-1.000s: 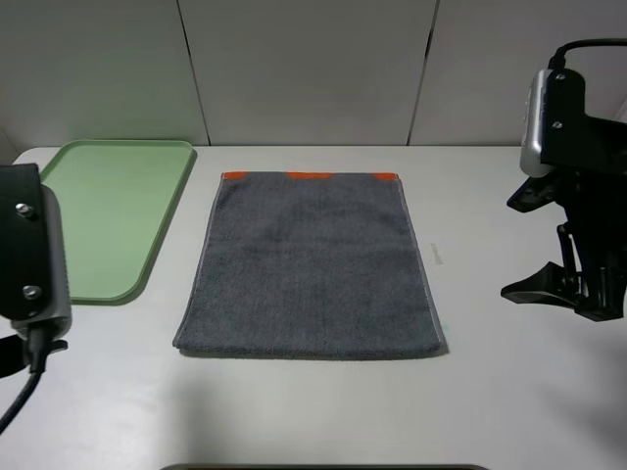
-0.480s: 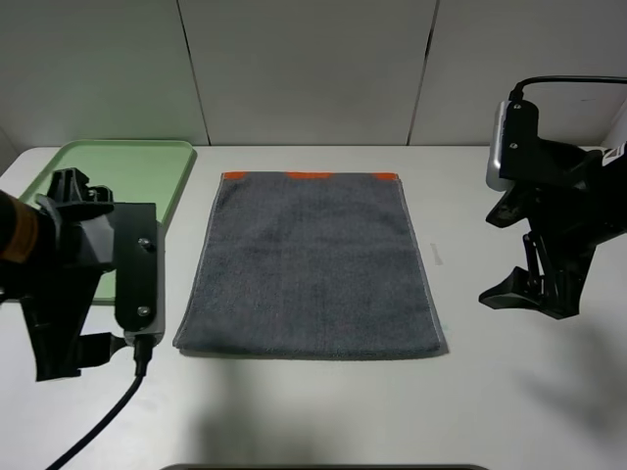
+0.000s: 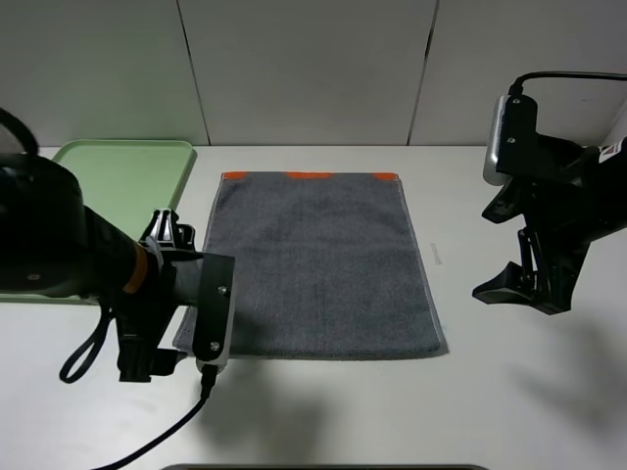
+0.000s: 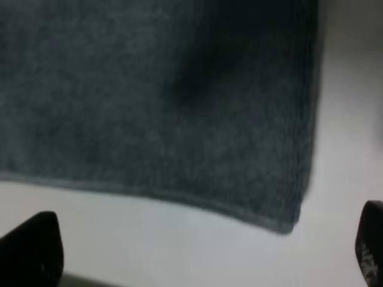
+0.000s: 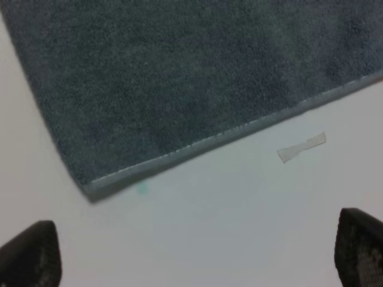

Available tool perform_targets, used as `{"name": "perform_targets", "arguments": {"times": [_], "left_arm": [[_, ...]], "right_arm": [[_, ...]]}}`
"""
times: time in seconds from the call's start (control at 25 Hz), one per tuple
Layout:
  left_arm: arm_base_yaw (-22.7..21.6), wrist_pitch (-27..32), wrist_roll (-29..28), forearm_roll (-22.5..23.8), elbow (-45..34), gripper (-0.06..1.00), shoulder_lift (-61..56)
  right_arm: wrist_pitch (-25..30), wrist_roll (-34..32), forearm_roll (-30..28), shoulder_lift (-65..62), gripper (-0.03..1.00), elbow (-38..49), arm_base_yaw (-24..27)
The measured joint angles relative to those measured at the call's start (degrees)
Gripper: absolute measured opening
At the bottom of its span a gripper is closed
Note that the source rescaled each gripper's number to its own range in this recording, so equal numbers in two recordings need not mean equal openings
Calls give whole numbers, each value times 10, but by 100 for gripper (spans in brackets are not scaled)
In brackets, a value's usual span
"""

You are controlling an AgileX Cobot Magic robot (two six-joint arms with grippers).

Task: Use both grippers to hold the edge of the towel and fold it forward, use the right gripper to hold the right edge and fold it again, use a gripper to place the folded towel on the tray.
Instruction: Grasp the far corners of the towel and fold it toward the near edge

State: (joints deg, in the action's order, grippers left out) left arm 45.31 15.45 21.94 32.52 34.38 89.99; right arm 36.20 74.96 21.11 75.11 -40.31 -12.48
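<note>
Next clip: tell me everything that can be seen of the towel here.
The towel is a dark grey rectangle of what looks like terry cloth, with pale stitched edges and a bright orange stripe along its far end. It lies spread flat and unfolded on the white table, beside the green tray and apart from it. The left hand and right hand are open by its near corners; neither appears to touch it.

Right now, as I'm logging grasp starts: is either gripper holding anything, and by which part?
Nothing is held. The left gripper and right gripper both stand open by the near corners of the towel, neither touching the cloth.
</note>
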Motion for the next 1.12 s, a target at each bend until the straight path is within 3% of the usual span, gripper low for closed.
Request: {"name": "perform_targets", "arguments": {"times": [0.28,0.64,0.88,1.12], "left_arm": [[-7,-69,0,32,1,98,67],[-85,-101,5,64,23,98,113],[-88,-144,28,74,23,98,114],[-88,-140,29,75,23,97,114]], "right_arm": [[0,0,2,0,100,0,0],[-1,0,8,0,100,0,0],[-2,0,9,0,100,0,0],[-2,0,10,0,100,0,0]]}}
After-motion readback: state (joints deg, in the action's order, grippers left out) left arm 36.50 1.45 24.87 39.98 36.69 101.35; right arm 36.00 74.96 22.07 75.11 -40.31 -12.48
